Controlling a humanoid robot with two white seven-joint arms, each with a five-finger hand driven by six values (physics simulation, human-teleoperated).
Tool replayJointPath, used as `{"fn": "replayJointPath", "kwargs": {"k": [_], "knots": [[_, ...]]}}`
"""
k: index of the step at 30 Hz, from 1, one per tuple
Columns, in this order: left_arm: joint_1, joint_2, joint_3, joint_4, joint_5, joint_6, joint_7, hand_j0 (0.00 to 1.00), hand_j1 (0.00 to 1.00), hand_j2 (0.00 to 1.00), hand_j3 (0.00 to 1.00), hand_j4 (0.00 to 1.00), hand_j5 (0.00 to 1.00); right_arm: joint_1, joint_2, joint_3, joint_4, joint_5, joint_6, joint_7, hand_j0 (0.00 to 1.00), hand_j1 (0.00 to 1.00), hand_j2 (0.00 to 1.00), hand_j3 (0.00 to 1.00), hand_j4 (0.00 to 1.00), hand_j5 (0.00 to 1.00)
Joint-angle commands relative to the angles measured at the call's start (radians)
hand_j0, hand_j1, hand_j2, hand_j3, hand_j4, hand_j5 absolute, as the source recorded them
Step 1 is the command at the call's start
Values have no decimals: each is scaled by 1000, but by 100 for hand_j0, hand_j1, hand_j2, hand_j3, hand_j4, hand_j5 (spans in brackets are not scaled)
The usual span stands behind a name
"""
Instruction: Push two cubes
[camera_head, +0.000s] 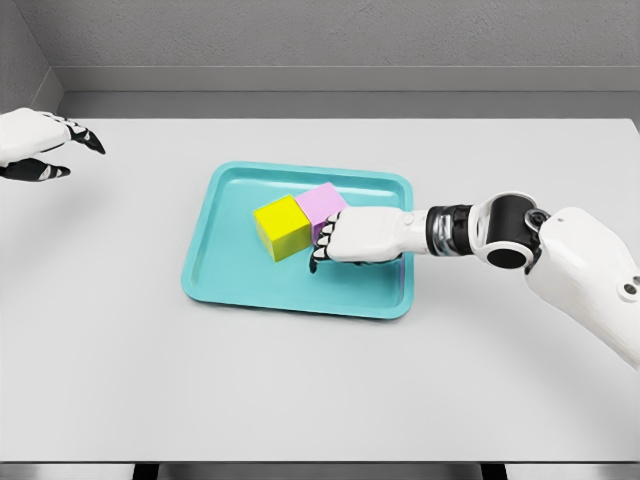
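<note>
At the far left edge the left hand hovers over the pale grey worktop, well apart from everything else; its dark-tipped fingers are loosely spread, thumb below the others, and it holds nothing. Towards the middle lies a shallow teal tray, set slightly askew on the worktop. Inside the tray, in its upper middle part, the yellow cube sits just left of the pink cube, their faces touching; the pink one stands a little farther back. To the right, the right hand reaches in over the tray, palm down and held level, with its fingers curled downwards and their dark tips against the near right side of the pink cube and close to the yellow one. It grasps neither. The wrist and the white forearm stretch out to the right, bending at a dark joint before the arm leaves the picture at the lower right.
</note>
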Motion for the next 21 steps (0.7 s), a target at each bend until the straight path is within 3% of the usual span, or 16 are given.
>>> {"fn": "replayJointPath", "kwargs": {"k": [1, 7, 9, 13, 15, 17, 18, 21], "knots": [[0, 2, 1, -4, 9, 2, 0, 67, 67, 67, 67, 67, 67, 0, 0, -1, 3, -5, 2, 0, 72, 72, 72, 72, 72, 72], [-2, 2, 1, -1, 9, 2, 0, 67, 67, 67, 67, 67, 67, 0, -4, -1, -2, -6, 2, -2, 73, 73, 73, 73, 73, 73], [-2, 2, 1, -3, 9, 2, 2, 67, 67, 67, 67, 67, 67, 3, -44, -1, -25, -13, 2, -2, 73, 73, 73, 73, 73, 73], [-2, 2, 1, -4, 12, 2, 2, 68, 68, 68, 68, 68, 68, 17, -153, -16, -160, -26, 2, -3, 74, 74, 74, 74, 74, 74], [0, 2, 3, -4, 15, 2, 2, 70, 70, 70, 70, 70, 70, 25, -248, -24, -265, -55, 2, -5, 75, 75, 75, 75, 75, 75], [5, 4, 3, -6, 43, 2, 2, 80, 80, 80, 80, 80, 80, 40, -320, -177, -347, -120, 2, -7, 83, 83, 83, 83, 83, 83], [5, 4, 1, -7, 63, 2, 3, 98, 98, 98, 98, 98, 98, 51, -359, -278, -347, -201, 2, -7, 100, 100, 100, 100, 100, 100], [8, 8, -2, -6, 121, 2, 3, 100, 100, 100, 100, 100, 100, 147, -469, -510, -345, -381, 2, -13, 100, 100, 100, 100, 100, 100]]}}
